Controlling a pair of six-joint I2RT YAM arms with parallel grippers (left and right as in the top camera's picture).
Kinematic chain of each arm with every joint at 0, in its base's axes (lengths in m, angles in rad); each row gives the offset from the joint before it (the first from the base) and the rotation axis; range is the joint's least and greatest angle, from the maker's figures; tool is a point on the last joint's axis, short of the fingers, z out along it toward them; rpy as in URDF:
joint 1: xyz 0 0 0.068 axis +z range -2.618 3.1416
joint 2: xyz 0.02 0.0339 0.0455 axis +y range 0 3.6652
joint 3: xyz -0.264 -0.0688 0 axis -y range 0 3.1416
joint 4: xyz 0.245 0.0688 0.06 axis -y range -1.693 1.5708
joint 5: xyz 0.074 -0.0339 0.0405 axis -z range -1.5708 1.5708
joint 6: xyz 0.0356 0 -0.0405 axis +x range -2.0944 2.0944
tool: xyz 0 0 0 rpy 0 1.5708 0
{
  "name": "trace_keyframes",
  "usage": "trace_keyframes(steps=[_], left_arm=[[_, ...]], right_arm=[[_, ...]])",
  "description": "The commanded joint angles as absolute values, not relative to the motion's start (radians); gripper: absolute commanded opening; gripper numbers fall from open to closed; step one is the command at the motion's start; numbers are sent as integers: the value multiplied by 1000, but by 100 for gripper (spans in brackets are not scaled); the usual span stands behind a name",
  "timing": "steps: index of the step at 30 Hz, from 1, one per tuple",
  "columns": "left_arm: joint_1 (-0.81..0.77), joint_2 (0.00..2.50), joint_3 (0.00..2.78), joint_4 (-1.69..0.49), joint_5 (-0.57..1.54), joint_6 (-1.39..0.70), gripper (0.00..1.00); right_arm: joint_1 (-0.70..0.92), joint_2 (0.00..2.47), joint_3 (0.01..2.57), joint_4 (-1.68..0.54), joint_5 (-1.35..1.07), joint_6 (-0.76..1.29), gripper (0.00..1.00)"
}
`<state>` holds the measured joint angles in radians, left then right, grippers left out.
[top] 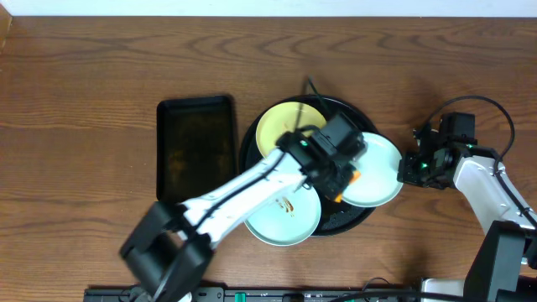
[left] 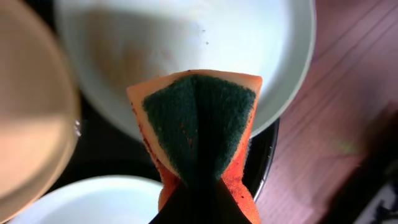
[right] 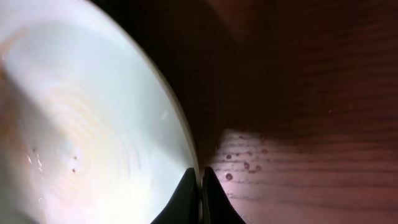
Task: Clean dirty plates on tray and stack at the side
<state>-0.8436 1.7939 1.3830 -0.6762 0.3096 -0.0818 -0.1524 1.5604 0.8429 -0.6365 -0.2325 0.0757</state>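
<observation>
Left pincer clamps sponge — green face wrist-view only; right pincer nips plate rim.

black rectangular tray, wooden table, orange sponge

The overhead view looks straight down on the tabletop. Each wrist view sits very near, looking down past its own fingers; all three share one pale plate.
</observation>
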Motion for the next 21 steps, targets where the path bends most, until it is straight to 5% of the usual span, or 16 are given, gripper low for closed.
trace_keyframes(steps=[1, 21], left_arm=[[-781, 1736, 1379, -707, 315, -109, 8], [-316, 1676, 1379, -895, 340, -238, 7]], right_arm=[[-146, 1559, 854, -620, -188, 88, 1], [128, 1157, 857, -597, 255, 26, 1]])
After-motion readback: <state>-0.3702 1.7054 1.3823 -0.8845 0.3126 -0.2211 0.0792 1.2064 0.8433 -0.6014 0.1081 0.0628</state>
